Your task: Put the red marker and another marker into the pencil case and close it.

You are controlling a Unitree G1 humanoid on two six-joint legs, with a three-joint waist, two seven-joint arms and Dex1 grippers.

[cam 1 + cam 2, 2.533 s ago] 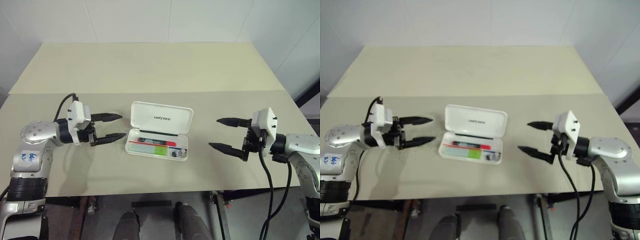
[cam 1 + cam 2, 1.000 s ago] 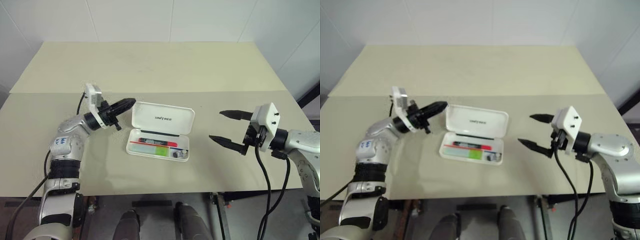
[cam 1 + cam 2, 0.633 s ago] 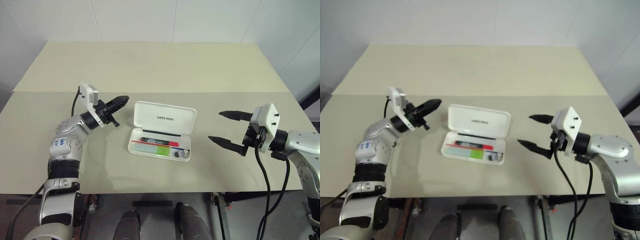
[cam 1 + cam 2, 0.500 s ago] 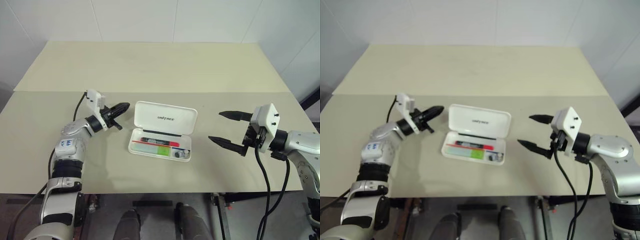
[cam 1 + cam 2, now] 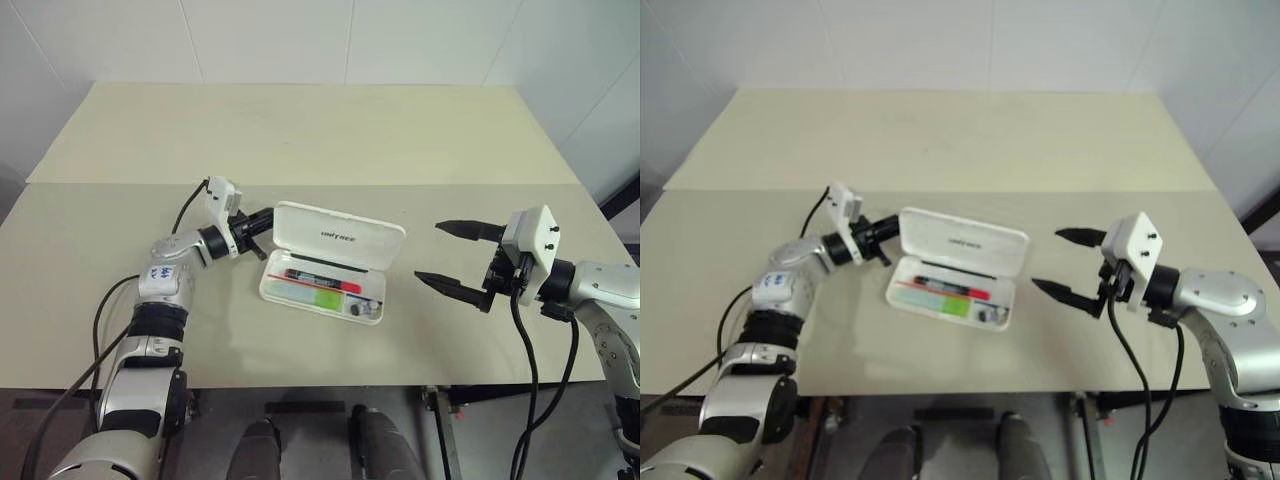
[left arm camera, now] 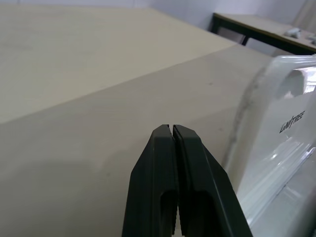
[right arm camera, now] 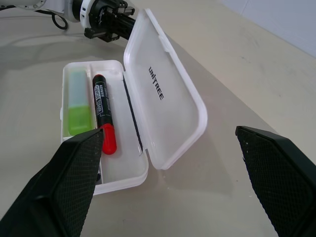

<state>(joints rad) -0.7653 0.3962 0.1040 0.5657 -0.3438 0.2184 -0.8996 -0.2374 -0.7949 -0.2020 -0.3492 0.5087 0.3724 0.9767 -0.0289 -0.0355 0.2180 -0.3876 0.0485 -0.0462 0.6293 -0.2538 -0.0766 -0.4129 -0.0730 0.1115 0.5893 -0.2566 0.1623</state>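
The white pencil case (image 5: 372,300) lies open mid-table, its lid (image 5: 340,236) leaning back with the "UNITREE" lettering facing me. Inside lie the red marker (image 7: 102,112), a black body with a red cap, and another marker (image 7: 79,103), a pale green highlighter, side by side. My left gripper (image 5: 266,218) is shut with nothing in it, and its tips are at the lid's left end, behind it. In the left wrist view the shut fingertips (image 6: 163,136) point past the lid's edge (image 6: 276,133). My right gripper (image 5: 428,251) stands open and empty, well to the right of the case.
A small grey metal bit (image 5: 352,309) lies in the tray's right corner. The beige table (image 5: 300,130) stretches far behind the case, with a seam (image 5: 120,184) running across it. The table's front edge (image 5: 300,386) is near.
My left arm has swung right and down, bringing its shut tips from left of the case to the lid's left end. The case has shifted slightly right. The right arm has kept still.
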